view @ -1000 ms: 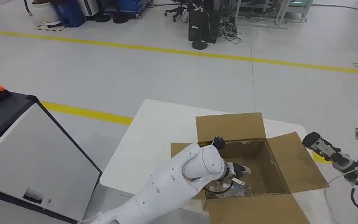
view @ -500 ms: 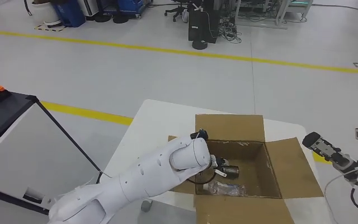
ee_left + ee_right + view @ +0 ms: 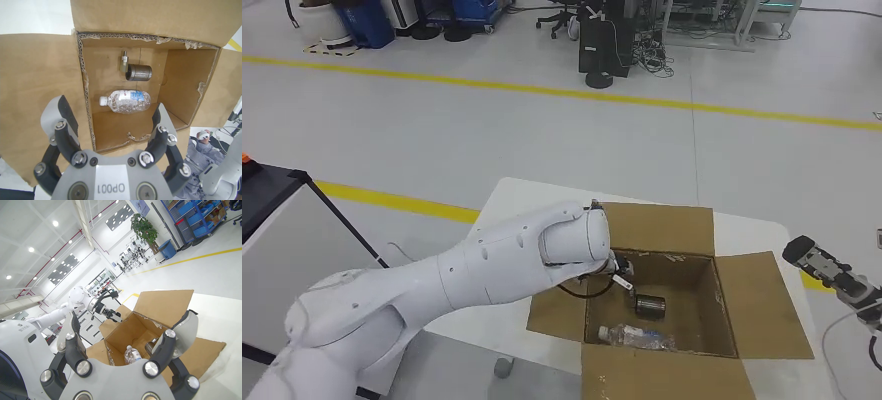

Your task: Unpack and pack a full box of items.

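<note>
Left wrist: left gripper [image 3: 110, 103] spread wide, empty, above the cardboard box [image 3: 37, 75], by its left wall. 4 flaps folded out, rims torn. On the box floor there are 3 items. A plastic water bottle [image 3: 125, 103] lies on its side at the near end, cap pointing left. A steel cylinder [image 3: 139, 72] lies mid-floor. A small metal fitting [image 3: 123, 61] touches its far-left end. Bare floor runs along the right and far walls.

Top: box on the right part of the white table [image 3: 532, 205]. Near flap cut off by the frame. The left arm covers much of the left flap and rim. Right gripper [image 3: 820, 262] past the right flap, well apart from the box.

Right wrist: right gripper's fingers [image 3: 187, 323] wide apart, nothing between. 1 finger hides part of the cylinder, and the gripper body cuts off the bottle's base. Fitting too hidden to make out.
</note>
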Robot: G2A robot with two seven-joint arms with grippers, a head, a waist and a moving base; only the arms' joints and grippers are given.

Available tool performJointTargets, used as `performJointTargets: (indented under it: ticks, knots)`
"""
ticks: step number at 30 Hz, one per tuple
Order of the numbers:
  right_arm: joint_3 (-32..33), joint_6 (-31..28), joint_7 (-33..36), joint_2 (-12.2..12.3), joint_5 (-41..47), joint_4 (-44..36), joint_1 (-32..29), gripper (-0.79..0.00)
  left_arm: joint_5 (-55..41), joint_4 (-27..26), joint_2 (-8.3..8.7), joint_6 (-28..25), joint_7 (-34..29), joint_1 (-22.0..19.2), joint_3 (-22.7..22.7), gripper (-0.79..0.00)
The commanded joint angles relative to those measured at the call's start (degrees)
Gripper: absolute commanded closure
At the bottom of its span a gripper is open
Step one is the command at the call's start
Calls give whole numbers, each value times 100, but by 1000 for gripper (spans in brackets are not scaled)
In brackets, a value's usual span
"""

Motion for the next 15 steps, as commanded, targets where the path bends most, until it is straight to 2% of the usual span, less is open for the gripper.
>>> performJointTargets:
  ticks: [1,4,6,9,12,15]
  knots:
    - [0,0,0,0,0,0,0,-785,-55,-137,3,0,48,-170,-45,-785]
    - [0,0,0,0,0,0,0,-785,-272,-471,62,0,565,-155,-328,-785]
    - [0,0,0,0,0,0,0,-785,-522,-785,153,0,1035,34,-620,-785]
    - [0,0,0,0,0,0,0,-785,-865,-1152,373,0,1767,544,-953,-785]
    - [0,0,0,0,0,0,0,-785,-1196,-1508,687,0,2442,1178,-1332,-785]
    - [0,0,0,0,0,0,0,-785,-1455,-2207,1012,0,3250,1926,-1904,-785]
